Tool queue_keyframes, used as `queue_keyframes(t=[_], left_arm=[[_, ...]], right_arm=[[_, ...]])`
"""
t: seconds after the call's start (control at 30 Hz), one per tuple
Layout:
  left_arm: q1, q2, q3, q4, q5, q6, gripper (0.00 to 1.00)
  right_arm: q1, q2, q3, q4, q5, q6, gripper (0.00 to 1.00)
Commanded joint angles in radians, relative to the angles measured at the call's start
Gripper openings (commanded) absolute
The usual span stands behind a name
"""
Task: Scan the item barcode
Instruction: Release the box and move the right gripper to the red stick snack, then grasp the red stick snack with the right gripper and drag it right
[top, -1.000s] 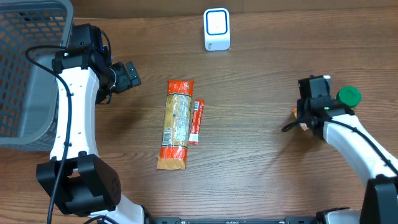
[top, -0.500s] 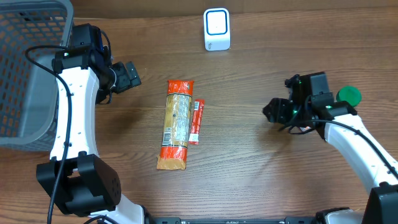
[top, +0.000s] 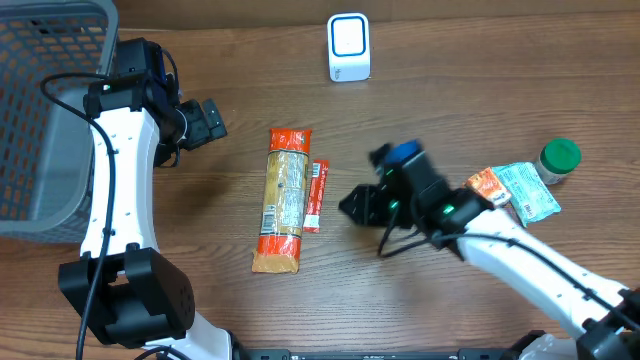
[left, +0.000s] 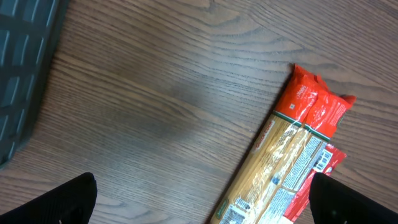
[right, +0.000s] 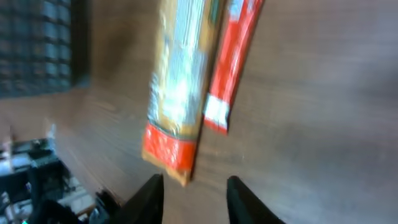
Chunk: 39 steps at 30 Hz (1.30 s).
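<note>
A long pasta package (top: 282, 200) with orange-red ends lies in the middle of the table. A slim red stick packet (top: 315, 196) lies along its right side. The white scanner (top: 349, 47) with a blue-rimmed face stands at the far edge. My right gripper (top: 356, 205) hovers just right of the red packet. In the right wrist view its jaws (right: 194, 193) stand partly apart, with nothing between them, over the table near the pasta package (right: 180, 87) and red packet (right: 233, 62). My left gripper (top: 207, 121) is wide open up left of the package (left: 286, 155) and holds nothing.
A grey mesh basket (top: 40, 100) fills the far left. At the right lie an orange packet (top: 486, 184) and a pale green packet (top: 525, 187), beside a green-lidded jar (top: 559, 157). The left arm stands along the basket's edge.
My right arm has swung from the right side of the table leftward to beside the red packet, uncovering the packets there. Its jaws have narrowed. The left arm has not moved.
</note>
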Motion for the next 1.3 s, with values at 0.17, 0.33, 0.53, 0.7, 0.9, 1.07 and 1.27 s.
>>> queue_keyframes(t=[0.17,0.33,0.53,0.7,0.9,1.07,1.27], left_arm=[[-0.006,0.002,0.017,-0.002,-0.003,0.016,1.0],[-0.006,0.002,0.017,-0.002,-0.003,0.016,1.0],[-0.006,0.002,0.017,-0.002,-0.003,0.016,1.0],[-0.006,0.002,0.017,-0.002,-0.003,0.016,1.0],[-0.006,0.002,0.017,-0.002,-0.003,0.016,1.0],[-0.006,0.002,0.017,-0.002,-0.003,0.016,1.0],[-0.006,0.002,0.017,-0.002,-0.003,0.016,1.0]], right_arm=[[0.14,0.07,0.296,-0.243,0.32,0.085,0.28],[0.147,0.189,0.399,-0.283,0.322,0.086,0.28],[0.177,0.315,0.399,-0.209,0.342,0.085,0.28],[0.204,0.389,0.397,-0.146,0.36,0.085,0.15],[0.229,0.447,0.397,-0.084,0.416,0.085,0.04],[0.229,0.476,0.386,-0.056,0.434,0.085,0.04],[0.228,0.535,0.386,-0.042,0.446,0.086,0.04]])
